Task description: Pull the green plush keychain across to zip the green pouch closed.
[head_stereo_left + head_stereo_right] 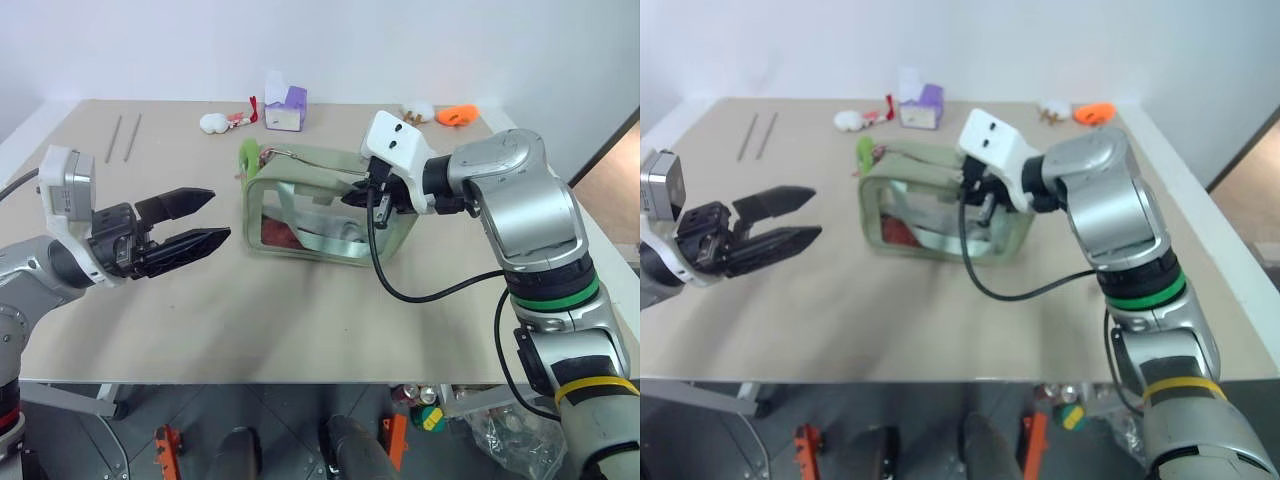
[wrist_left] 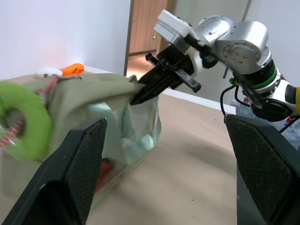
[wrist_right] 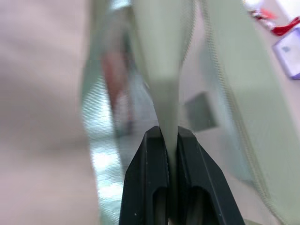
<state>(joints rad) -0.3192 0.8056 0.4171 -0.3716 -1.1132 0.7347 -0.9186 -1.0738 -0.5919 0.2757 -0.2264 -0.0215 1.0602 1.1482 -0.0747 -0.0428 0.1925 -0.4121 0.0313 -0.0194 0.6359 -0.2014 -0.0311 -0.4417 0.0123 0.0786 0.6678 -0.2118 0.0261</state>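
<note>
Green pouch (image 1: 320,215) mid-table, right gripper (image 1: 372,190) pinched on fabric at its right top edge, green plush keychain (image 1: 248,157) at its left end, left gripper (image 1: 190,225) spread, empty, left of pouch.

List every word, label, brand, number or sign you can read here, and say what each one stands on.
No text can be read.
Purple and white box at the far edge of the table: any print is too small to read.
Green pouch: no label shows.
Green plush keychain: no writing shows.
White camera housing on the right wrist: dark marks, no letters.
</note>
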